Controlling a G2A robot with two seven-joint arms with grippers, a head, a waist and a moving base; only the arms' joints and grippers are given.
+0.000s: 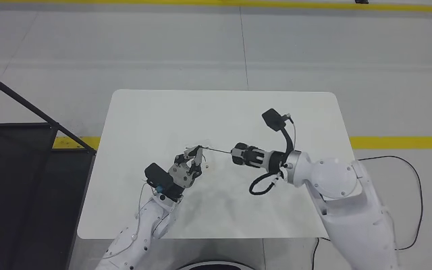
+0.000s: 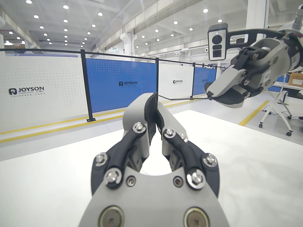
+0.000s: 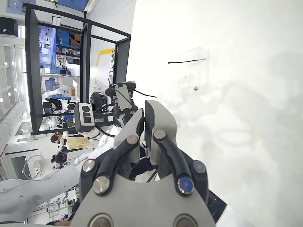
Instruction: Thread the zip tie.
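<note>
A thin black zip tie point(image 1: 216, 149) stretches in the air between my two grippers, above the middle of the white table point(image 1: 290, 209). My left gripper point(image 1: 194, 154) is shut on one end. In the left wrist view the zip tie point(image 2: 184, 98) leaves its closed fingertips point(image 2: 155, 105) and runs to my right gripper point(image 2: 211, 97), which pinches the other end. In the right wrist view my right gripper point(image 3: 144, 108) is shut, the zip tie point(image 3: 145, 93) crosses just past its tips, and my left gripper point(image 3: 122, 92) faces it close by.
A second black tie point(image 3: 184, 61) lies farther along the table inside a faint clear box outline. A black frame stand point(image 1: 40, 169) is off the table's left edge. The tabletop around both arms is bare white.
</note>
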